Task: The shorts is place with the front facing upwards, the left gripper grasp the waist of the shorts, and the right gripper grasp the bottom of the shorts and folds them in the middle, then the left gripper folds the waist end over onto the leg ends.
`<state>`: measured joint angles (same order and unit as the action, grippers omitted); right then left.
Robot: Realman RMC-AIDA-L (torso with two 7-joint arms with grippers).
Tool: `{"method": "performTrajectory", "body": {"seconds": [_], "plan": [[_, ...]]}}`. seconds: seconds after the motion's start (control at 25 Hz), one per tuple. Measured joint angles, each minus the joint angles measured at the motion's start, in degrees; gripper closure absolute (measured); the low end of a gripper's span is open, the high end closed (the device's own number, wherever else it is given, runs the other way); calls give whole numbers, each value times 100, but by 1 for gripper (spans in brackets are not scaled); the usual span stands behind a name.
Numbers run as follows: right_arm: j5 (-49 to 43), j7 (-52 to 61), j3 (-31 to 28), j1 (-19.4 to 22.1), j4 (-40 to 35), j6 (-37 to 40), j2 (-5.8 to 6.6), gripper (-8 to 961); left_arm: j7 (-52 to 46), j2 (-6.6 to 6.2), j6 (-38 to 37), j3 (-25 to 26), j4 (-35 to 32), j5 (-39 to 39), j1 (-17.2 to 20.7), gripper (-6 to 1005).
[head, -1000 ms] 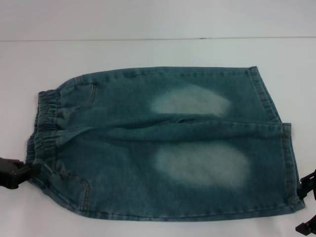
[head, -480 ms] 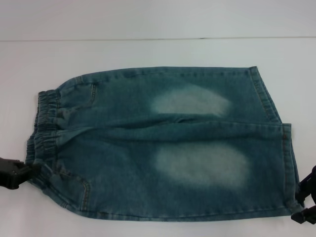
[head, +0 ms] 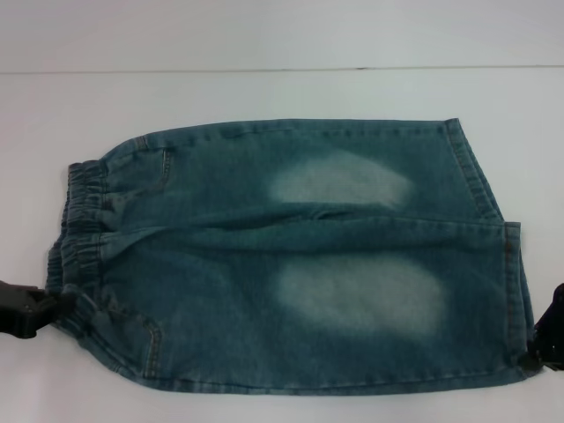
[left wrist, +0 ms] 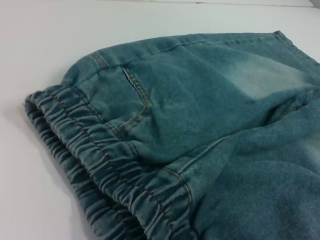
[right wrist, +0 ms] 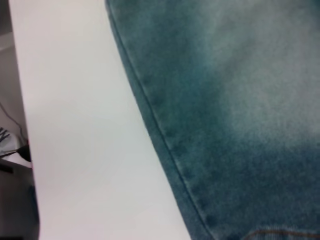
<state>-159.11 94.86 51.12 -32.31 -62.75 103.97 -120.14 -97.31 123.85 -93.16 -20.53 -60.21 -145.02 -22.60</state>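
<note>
The shorts (head: 291, 260) lie flat and front-up across the middle of the white worktop (head: 264, 92), the waist (head: 75, 225) toward the worktop's left edge and the leg ends (head: 502, 256) toward its right edge. The near side seam runs close along the worktop's front edge.

My left end effector (head: 26, 308) sits at the near corner of the waist, touching or just beside the puckered band; it is nearly closed, most likely already holding cloth. My left wrist view shows the gathered elastic and a pocket seam close up, with no fingers in sight.

My right end effector (head: 548, 339) is at the near corner of the leg hems, by the worktop's front right; it is cut off at the picture's edge, so its opening cannot be told. My right wrist view shows the stitched side seam and bare worktop beside it.

Judged step: securing both near corners before the lengthwise fold. To do it well, I should take both layers of denim at each corner, lift both ends evenly, and carry the near edge over to meet the far edge so the seams line up.

Nothing else lies on the worktop. The likely risks are pinching only the top layer, or the thick elastic slipping free.
</note>
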Motion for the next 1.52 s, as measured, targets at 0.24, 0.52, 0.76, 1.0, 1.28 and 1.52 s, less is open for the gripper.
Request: {"method": "performTrajectory", "body": {"seconds": [0.24, 0.52, 0.76, 1.0, 1.28, 1.52], "plan": [[222, -108, 44, 87, -90, 10, 7, 879, -2, -7, -23, 13, 59, 2, -3, 947], [383, -404, -97, 181, -224, 285, 54, 916, -4, -48, -258, 240, -21, 219, 27, 947], [632, -889, -752, 133, -384, 779, 230, 916, 27, -68, -767, 607, -413, 569, 77, 948], [1082, -1092, -1136, 102, -708, 782, 310, 915, 34, -163, -984, 839, -499, 1281, 93, 948], [1995, -1039, -1741, -107, -846, 425, 415, 915, 28, -192, -893, 845, -512, 1923, 13, 949], [2140, -675, -1692, -160, -818, -974, 155, 915, 56, -157, -166, 690, -300, 2352, -106, 949]]}}
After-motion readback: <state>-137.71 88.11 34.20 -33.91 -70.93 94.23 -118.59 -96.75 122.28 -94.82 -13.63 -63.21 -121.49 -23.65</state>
